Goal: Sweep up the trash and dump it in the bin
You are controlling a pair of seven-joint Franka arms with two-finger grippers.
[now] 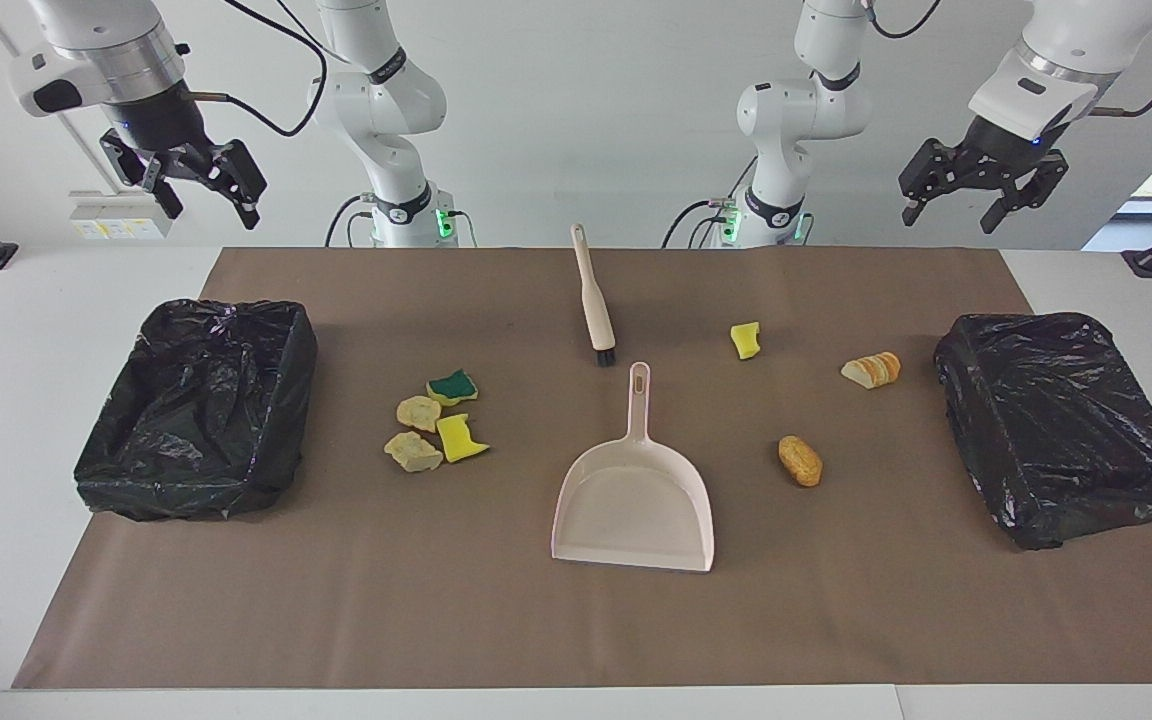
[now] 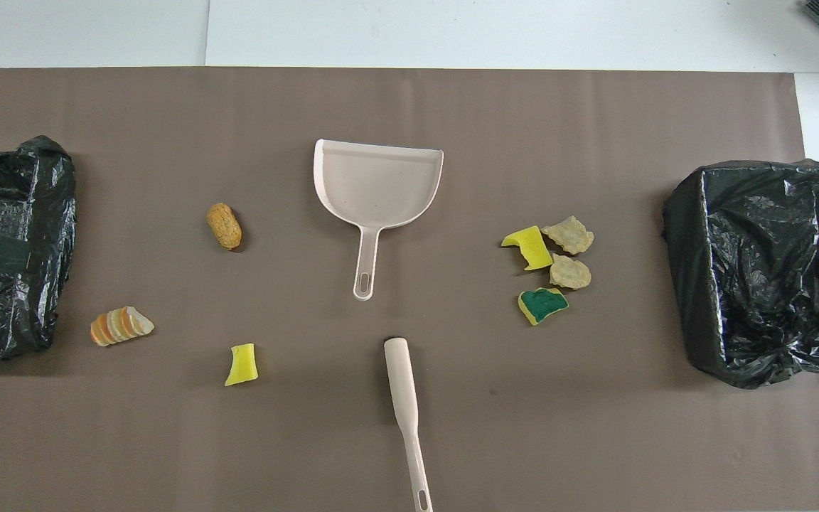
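High above the table's two ends, both grippers hang with nothing between their fingers. The left gripper (image 1: 969,205) is up midway between the table's front and back at the left arm's end, fingers spread apart and pointing down, and the right gripper (image 1: 204,200) is likewise raised at the right arm's end, fingers spread and empty.

Well below the left gripper's fingertips sits a bin lined with a black bag (image 1: 1061,425); a second black-bagged bin (image 1: 201,405) sits well below the right gripper's fingertips. All trash lies on the brown mat (image 1: 496,620), well apart from either set of fingers. Toward the right gripper's bin there is a cluster of four scraps: a green-topped sponge piece (image 1: 453,386), a yellow sponge piece (image 1: 460,438) and two tan chunks (image 1: 418,412) (image 1: 413,452), close together, some touching. Toward the left gripper's bin lie three scattered scraps: a small yellow sponge piece (image 1: 746,340), a sliced bread piece (image 1: 872,369) just beside that bin, and a golden-brown chunk (image 1: 800,460) farther from the robots.

Midway between the two grippers, the beige-handled brush (image 1: 593,298) lies flat with its dark bristles pointing away from the robots. Just past the bristles lies the pale pink dustpan (image 1: 633,500), its handle toward the brush and its mouth facing away from the robots. Neither tool is touched.
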